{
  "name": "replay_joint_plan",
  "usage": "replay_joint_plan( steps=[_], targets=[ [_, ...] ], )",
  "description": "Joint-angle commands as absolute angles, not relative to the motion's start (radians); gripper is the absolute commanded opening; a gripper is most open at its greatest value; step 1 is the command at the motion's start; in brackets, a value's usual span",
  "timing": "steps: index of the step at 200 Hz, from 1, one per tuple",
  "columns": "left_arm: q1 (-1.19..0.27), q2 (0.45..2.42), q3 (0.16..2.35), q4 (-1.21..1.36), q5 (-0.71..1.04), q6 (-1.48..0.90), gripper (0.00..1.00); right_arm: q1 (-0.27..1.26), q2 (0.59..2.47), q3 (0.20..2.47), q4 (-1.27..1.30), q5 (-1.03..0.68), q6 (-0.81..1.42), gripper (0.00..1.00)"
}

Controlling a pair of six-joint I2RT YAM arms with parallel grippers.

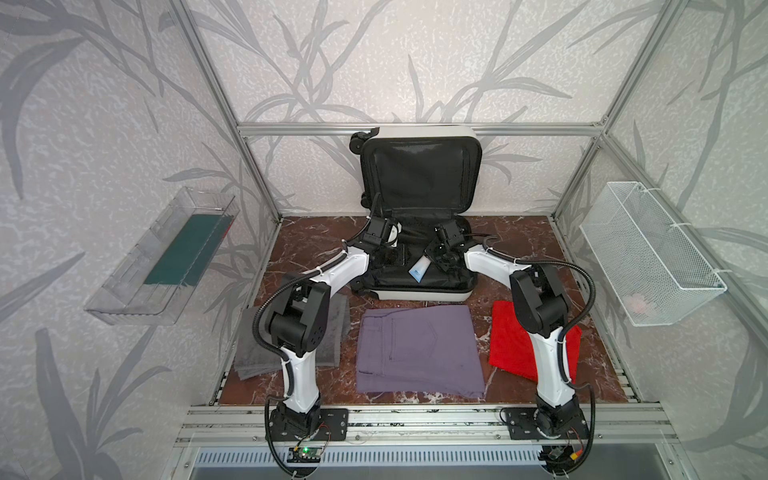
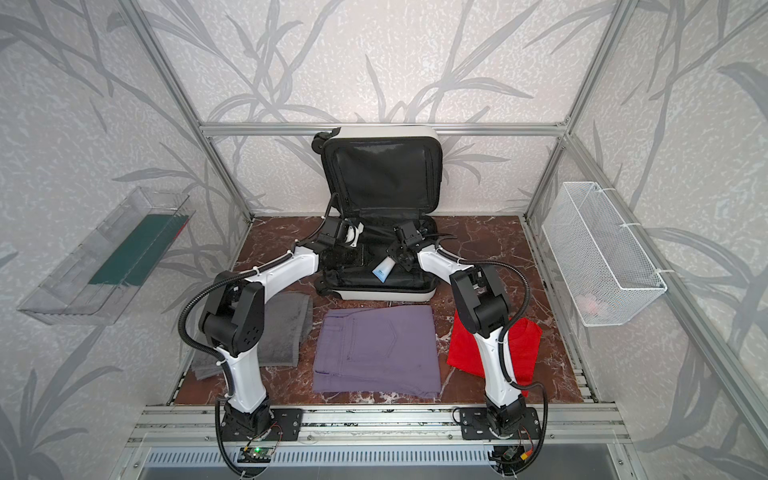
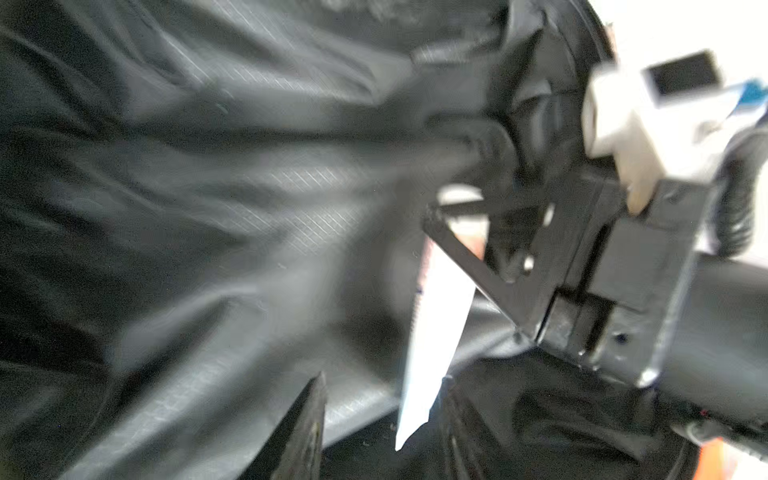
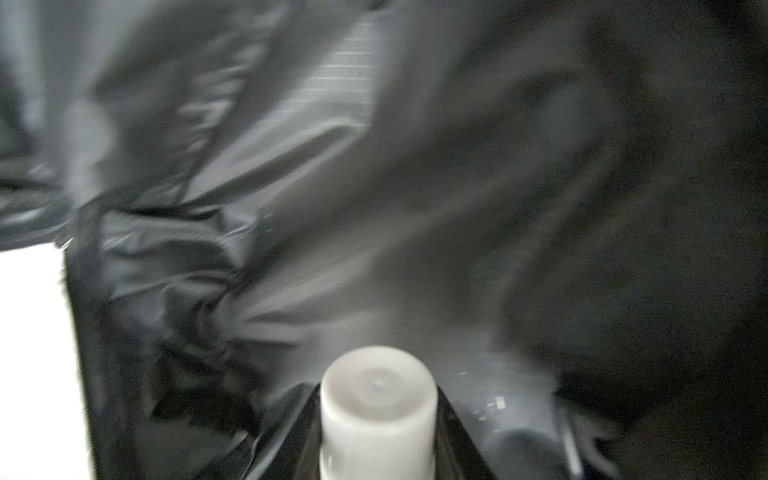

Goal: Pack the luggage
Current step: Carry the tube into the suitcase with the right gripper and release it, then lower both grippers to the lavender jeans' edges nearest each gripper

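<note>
The luggage (image 1: pixel 419 296) lies open at twelve o'clock on the desk (image 1: pixel 523 249), with a white shell, black lining, black wheels and its lid propped upright. Over its base, the right gripper (image 1: pixel 434 259) clenches a white tube (image 1: pixel 417 271) near its cap. The left gripper (image 3: pixel 380 409) has its jaws parted.

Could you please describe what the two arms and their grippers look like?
The left arm and right arm each have white links, bulky black joint housings, black wrists and black jaws. Black corrugated cable conduit loops along each arm.
</note>
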State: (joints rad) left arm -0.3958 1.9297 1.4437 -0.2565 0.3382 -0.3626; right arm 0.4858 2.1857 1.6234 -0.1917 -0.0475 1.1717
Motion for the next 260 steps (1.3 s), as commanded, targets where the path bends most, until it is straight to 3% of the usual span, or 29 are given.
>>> replay_joint_plan(
  steps=[1,22,45,65,108,202,224,260],
  targets=[
    [-0.393,1.908,1.468,-0.28,0.312,-0.356,0.51,0.485,2.214,1.62,-0.196,-0.007,1.294,0.37],
    [-0.394,1.898,1.463,-0.282,0.314,-0.365,0.51,0.486,2.24,1.631,-0.183,0.001,1.358,0.4],
    [-0.393,1.885,1.451,-0.282,0.315,-0.373,0.52,0.485,2.269,1.649,-0.165,-0.009,1.412,0.66],
    [-0.394,1.872,1.438,-0.278,0.313,-0.377,0.52,0.485,2.265,1.651,-0.14,-0.024,1.397,0.74],
    [-0.393,1.826,1.4,-0.275,0.309,-0.377,0.58,0.477,2.154,1.583,-0.131,-0.063,1.262,0.75],
    [-0.394,1.598,1.239,-0.277,0.283,-0.462,0.68,0.43,1.716,1.252,-0.17,-0.235,0.866,0.75],
    [-0.395,1.487,1.159,-0.292,0.271,-0.499,0.73,0.429,1.577,1.166,-0.226,-0.259,0.761,0.75],
    [-0.397,1.278,1.002,-0.383,0.226,-0.557,0.89,0.429,1.368,0.987,-0.342,-0.288,0.643,0.74]
  ],
)
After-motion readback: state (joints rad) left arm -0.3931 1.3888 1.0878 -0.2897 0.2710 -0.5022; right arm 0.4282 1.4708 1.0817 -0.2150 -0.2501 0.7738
